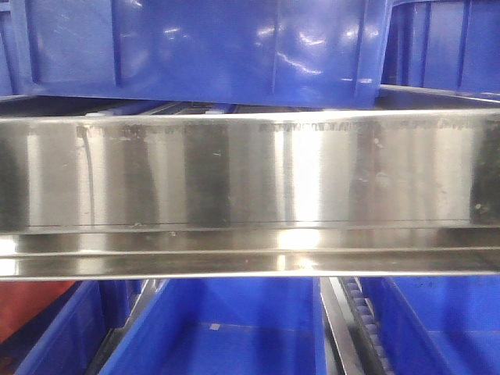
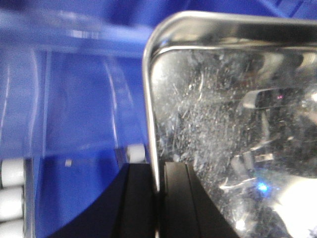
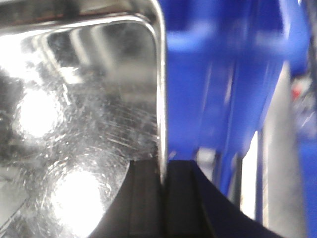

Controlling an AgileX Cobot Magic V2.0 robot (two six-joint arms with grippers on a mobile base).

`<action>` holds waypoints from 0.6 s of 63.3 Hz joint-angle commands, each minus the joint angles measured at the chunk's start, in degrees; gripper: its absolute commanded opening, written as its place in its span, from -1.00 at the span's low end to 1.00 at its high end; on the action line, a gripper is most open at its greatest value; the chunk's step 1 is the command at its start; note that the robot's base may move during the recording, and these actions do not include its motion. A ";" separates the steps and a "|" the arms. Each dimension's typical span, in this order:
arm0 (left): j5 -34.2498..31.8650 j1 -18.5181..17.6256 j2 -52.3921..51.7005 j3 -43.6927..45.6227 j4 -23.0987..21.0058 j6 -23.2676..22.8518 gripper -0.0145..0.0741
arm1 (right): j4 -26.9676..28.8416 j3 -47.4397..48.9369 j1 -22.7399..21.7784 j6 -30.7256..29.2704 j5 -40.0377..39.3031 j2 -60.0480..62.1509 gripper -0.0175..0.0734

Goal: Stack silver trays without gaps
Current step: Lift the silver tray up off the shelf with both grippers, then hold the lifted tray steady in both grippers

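Left end effector (image 2: 159, 173) nearly closed, black fingers (image 2: 141, 203) pinching the left rim of the silver tray (image 2: 223, 124). Right end effector (image 3: 163, 171) pinches the opposite rim the same way. Tray sits between both arms. Each gripped rim runs straight away from its wrist camera to a rounded far corner. Long axis: cannot tell, tray runs out of frame. Scratched tray floor shows only reflections. Beyond it, blue bins (image 3: 223, 74) and white rollers (image 2: 11, 198). Front view: steel tray side wall (image 1: 250, 187) runs left-right, upper blue bin (image 1: 203, 47) behind it, lower blue bin (image 1: 219, 336) showing bare blue floor.
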State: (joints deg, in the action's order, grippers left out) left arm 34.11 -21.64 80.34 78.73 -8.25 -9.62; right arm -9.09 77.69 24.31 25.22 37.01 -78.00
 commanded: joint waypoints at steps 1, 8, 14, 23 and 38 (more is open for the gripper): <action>-2.08 0.24 -1.25 0.27 1.95 0.43 -0.71 | -10.04 1.57 1.75 4.05 0.62 0.76 -0.78; -3.29 0.24 -1.25 0.27 1.95 0.43 -0.71 | -18.04 1.71 4.16 10.10 2.06 0.63 -0.78; -3.91 0.24 -1.34 0.27 1.95 0.43 -0.71 | -20.40 1.71 5.44 11.98 2.64 0.50 -0.78; -4.03 0.24 -1.34 0.27 1.95 0.43 -0.71 | -20.40 1.71 5.49 12.23 2.39 0.50 -0.78; -4.15 0.24 -1.83 2.64 1.95 0.43 -0.71 | -20.40 1.71 5.49 12.23 2.40 0.40 -0.78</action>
State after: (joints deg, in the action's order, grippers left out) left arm 32.12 -21.64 79.86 79.51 -7.40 -9.62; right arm -26.29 78.56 30.03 37.60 39.16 -78.00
